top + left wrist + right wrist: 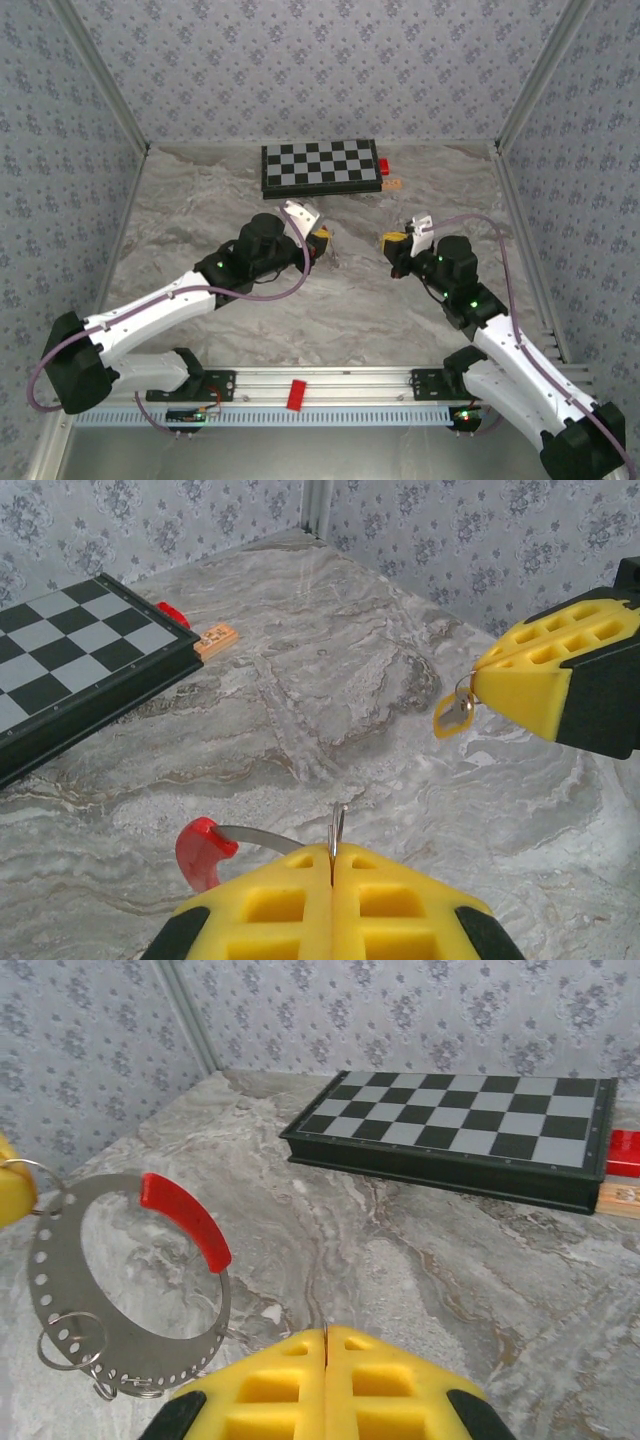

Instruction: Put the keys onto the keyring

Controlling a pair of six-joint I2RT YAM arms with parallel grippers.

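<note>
- Nearest the lens of the left wrist camera, the left tool (333,868) has its yellow fingers pressed together on the keyring (50,1280), pinching one of its small wire loops, which stands up edge-on from the seam.
- The keyring is held above the counter (330,680), roughly upright. The right wrist camera sees its flat face almost full, so the face is turned toward the right arm. The red section (185,1218) sits on the upper rim, and small wire loops (68,1340) hang from the lower rim.
- Between the two tools is an open gap over bare counter; ring and key do not touch.
- The key (452,713) lies to the right of the ring and a little beyond it. It dangles from a small wire loop, long axis slanting down and left, its free end toward the left tool.
- The right tool (478,683) is clamped shut on that loop at its tip, so the right arm is the nearer one to the key.
- Judgement: the coming move turns on closing this sideways gap, bringing the key's loop to the ring's rim.
</note>
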